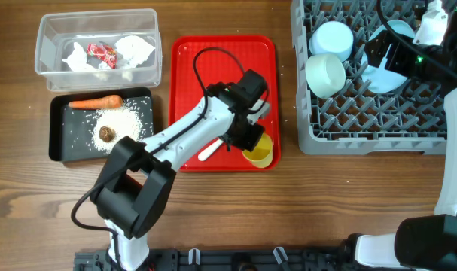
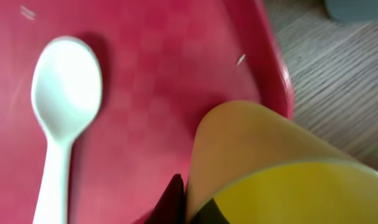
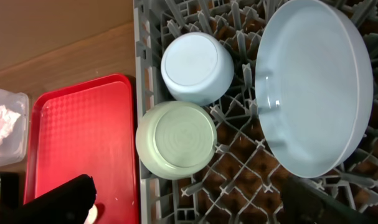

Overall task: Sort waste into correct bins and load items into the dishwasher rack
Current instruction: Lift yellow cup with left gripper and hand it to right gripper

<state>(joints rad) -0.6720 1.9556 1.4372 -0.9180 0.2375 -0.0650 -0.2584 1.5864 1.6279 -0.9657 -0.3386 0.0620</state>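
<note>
The left gripper (image 1: pixel 252 141) clamps the wall of the small yellow plastic cup (image 1: pixel 262 154) on the flat red plastic tray's (image 1: pixel 190 68) near right corner, beside the white plastic spoon (image 2: pixel 64 93). The right gripper (image 1: pixel 379 54) hangs spread open over the large grey pegged rack (image 1: pixel 364 143), right of the tray.

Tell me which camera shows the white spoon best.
The left wrist view: the white spoon lies on the red tray, bowl and handle plain. Overhead shows only some handle under the left arm. The right wrist view does not clearly show it.
</note>
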